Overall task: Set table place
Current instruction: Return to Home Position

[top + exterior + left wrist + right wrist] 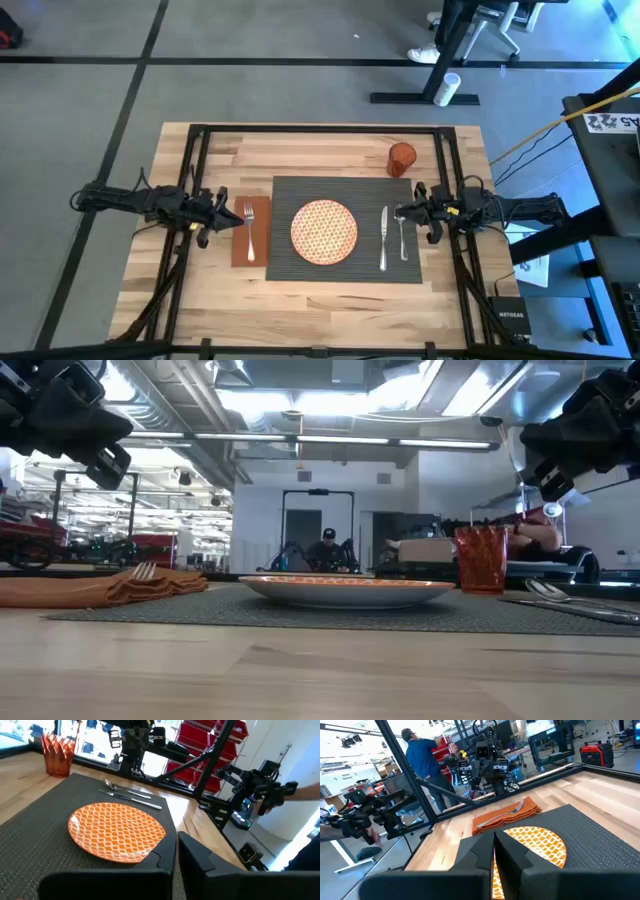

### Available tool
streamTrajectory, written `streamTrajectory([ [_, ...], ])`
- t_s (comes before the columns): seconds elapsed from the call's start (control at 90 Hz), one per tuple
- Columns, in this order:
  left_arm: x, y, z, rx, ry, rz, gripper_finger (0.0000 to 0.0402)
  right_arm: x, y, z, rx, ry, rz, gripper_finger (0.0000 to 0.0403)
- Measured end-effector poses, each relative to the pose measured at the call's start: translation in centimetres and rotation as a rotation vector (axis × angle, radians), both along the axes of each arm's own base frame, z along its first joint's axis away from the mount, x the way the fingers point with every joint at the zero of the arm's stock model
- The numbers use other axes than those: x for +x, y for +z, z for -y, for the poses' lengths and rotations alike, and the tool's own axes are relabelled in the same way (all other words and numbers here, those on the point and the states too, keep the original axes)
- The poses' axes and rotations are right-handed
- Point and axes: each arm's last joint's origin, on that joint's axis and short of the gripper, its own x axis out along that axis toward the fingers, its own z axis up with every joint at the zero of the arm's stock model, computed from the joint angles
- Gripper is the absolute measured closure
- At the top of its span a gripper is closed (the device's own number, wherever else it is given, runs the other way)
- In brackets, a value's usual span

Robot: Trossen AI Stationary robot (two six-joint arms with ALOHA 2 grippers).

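a: which step is in hand here?

b: the laying looks done, so i judge it to be the return to rest. the placemat (300, 190) lies in the middle of the table (330, 310) with the plate (324, 231) at its centre. the knife (384, 238) and spoon (402, 238) lie side by side on the mat to the plate's right. the napkin (262, 242) sits just off the mat's left edge with the fork (249, 222) lying along it, and the cup (401, 159) stands upright by the mat's far right corner.

a: and the claws?

b: the left gripper (222, 213) hangs just left of the napkin, level with the fork's tines. the right gripper (403, 212) hangs at the mat's right edge, near the far end of the spoon. the low view shows both raised well clear of the tabletop. in each wrist view the fingers are closed to a thin slit with nothing between them.

a: what does the next move call for?

b: no grasp, i think. each arm should draw back toward its own side and keep its height. a low sweep could nudge the fork on the left, or the spoon and knife on the right.
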Motion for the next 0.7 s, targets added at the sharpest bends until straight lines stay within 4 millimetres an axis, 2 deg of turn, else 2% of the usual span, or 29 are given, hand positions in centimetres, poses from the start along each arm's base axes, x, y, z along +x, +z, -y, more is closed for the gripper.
streamTrajectory([
  [0.156,0.00,-0.01,0.01,0.093,-0.009,0.013,0.0402,0.00,0.00,0.00,0.000,0.000,0.000,0.0403],
  [0.7,0.00,-0.01,0.01,-0.013,-0.002,-0.001,0.0402,0.00,-0.01,0.00,-0.001,0.000,-0.001,0.0403],
])
